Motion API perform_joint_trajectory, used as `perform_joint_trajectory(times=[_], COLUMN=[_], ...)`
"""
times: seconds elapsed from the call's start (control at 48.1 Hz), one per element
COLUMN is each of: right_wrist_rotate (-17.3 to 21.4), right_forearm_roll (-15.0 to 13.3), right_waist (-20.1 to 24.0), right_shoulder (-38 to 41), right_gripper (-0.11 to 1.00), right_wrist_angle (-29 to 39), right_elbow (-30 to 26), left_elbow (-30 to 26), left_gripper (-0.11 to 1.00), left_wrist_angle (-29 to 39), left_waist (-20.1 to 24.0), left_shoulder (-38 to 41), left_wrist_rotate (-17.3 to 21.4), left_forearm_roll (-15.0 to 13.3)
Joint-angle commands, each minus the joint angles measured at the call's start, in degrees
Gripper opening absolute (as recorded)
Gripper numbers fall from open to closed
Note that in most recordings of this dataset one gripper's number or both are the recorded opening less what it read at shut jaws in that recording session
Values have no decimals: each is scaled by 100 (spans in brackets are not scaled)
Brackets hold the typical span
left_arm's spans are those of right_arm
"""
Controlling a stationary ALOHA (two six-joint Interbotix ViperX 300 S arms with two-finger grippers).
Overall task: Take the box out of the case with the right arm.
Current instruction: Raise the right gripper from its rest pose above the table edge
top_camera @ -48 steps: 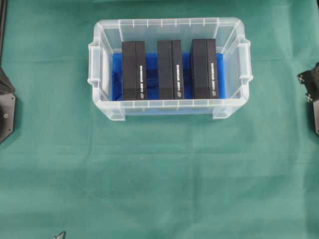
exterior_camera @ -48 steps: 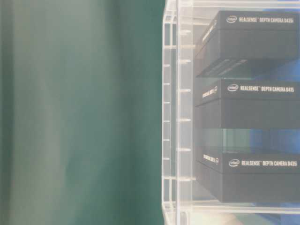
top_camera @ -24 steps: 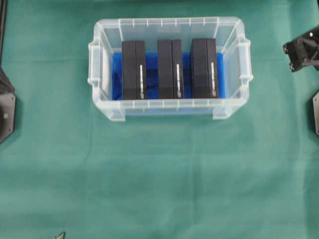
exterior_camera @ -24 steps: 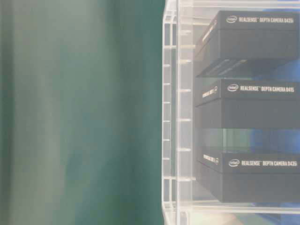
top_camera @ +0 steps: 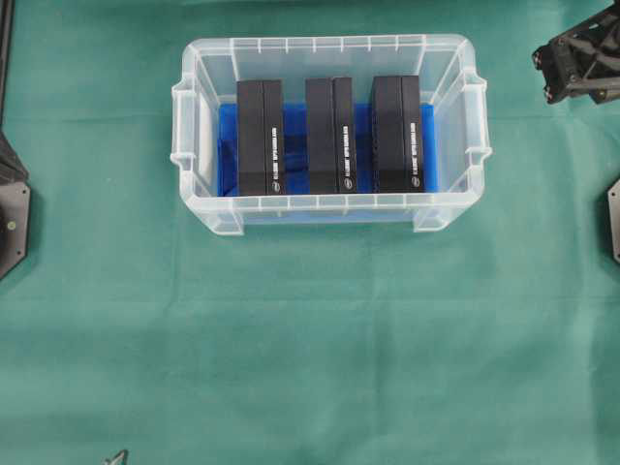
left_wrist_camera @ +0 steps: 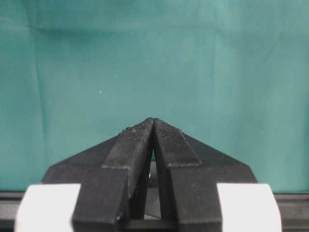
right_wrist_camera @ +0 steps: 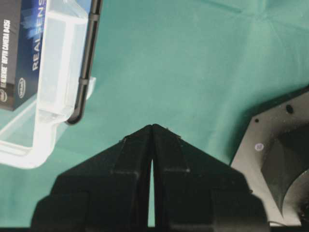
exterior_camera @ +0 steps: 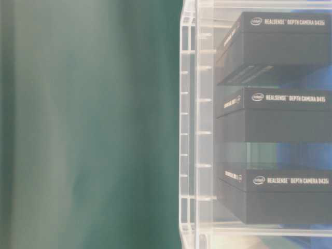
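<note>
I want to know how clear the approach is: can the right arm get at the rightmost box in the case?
Probably yes: the case is lidless, nothing covers the rightmost box, though the right gripper is shut.

A matt green cloth [top_camera: 310,349] covers the table, soft-looking, with faint creases. At upper centre of the overhead view sits the case [top_camera: 455,58], clear, slightly milky plastic with a smooth, ribbed rim and a glossy blue floor lining [top_camera: 295,131]. Three black boxes [top_camera: 329,134] inside look like matt cardboard with white print. The right gripper [right_wrist_camera: 152,126] and left gripper [left_wrist_camera: 153,120] are matt black plastic, finely ridged; the left one carries smooth white parts [left_wrist_camera: 48,208].
</note>
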Motion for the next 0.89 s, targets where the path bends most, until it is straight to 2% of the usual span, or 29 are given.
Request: perform_joint_trajectory(times=[0.0, 0.187, 0.27, 0.395, 0.499, 0.541, 0.583, 0.624, 0.874], right_wrist_rotate=[18, 123, 141, 220, 475, 545, 589, 598, 606], right_forearm_roll=[-9, -18, -18, -105, -343, -422, -439, -457, -448], right_waist=[-26, -26, -26, -26, -26, -26, -26, -26, -26], right_shoulder=[-26, -26, -26, -26, -26, -26, -26, -26, -26], right_gripper=[0, 0, 8, 44, 75, 86, 93, 95, 92], right_wrist_angle=[-35, -35, -35, -18, 9, 18, 18, 18, 18], right_elbow=[-70, -26, -9, 9, 18, 18, 26, 18, 35], left_elbow=[-149, -149, -149, -149, -149, -149, -149, -149, -141], left_gripper=[0, 0, 0, 0, 0, 0, 0, 0, 0], left_wrist_angle=[-9, 0, 0, 0, 0, 0, 0, 0, 0], left_waist=[-18, -18, -18, -18, -18, -18, -18, -18, -18], left_shoulder=[0, 0, 0, 0, 0, 0, 0, 0, 0], left_wrist_rotate=[0, 0, 0, 0, 0, -9, -9, -9, -18], left_forearm_roll=[9, 9, 18, 9, 9, 9, 9, 18, 9])
